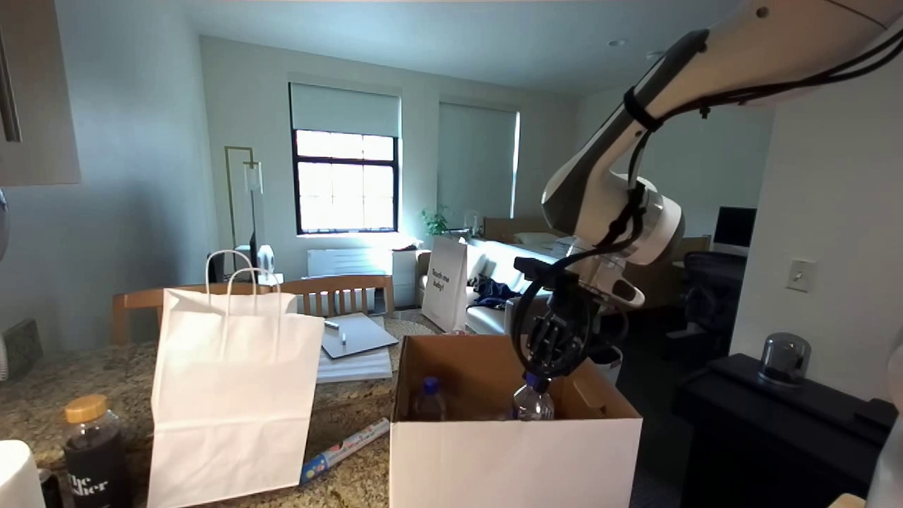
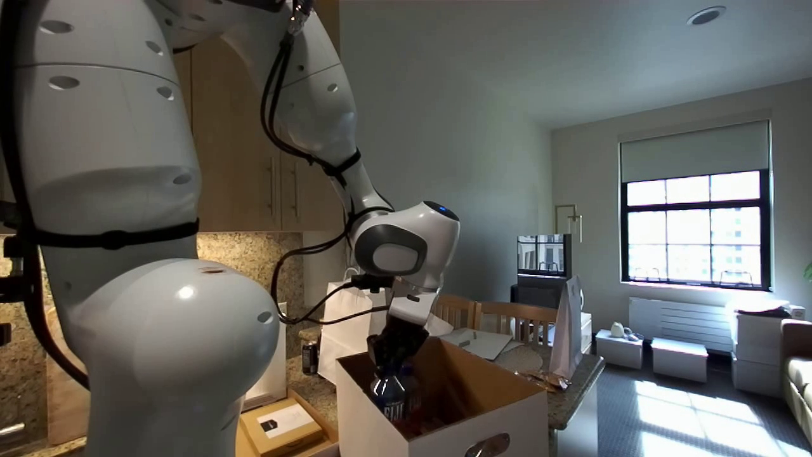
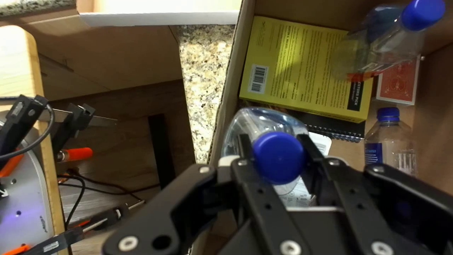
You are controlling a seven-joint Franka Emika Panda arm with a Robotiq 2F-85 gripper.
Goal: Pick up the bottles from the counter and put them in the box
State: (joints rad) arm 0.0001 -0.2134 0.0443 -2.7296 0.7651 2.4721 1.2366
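Left of the box [image 3: 233,81] in the wrist view, a strip of counter [image 3: 203,95] runs along the wall. Just inside that wall the gripper [image 3: 275,140] is clamped on the neck of a bottle [image 3: 239,131]; the blue cap [image 3: 279,161] faces the camera, and its long axis stands close to upright in both exterior views. Beyond, rightward, come a yellow book [image 3: 300,67], a gap of box floor [image 3: 354,152], a second bottle [image 3: 389,141] lying flat, a third bottle [image 3: 393,49] standing, and a card deck [image 3: 398,81]

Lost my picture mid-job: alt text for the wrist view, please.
Gripper holds a blue-capped bottle inside the cardboard box, near one side. At least two more bottles, a yellow printed item and a red card pack are also inside.
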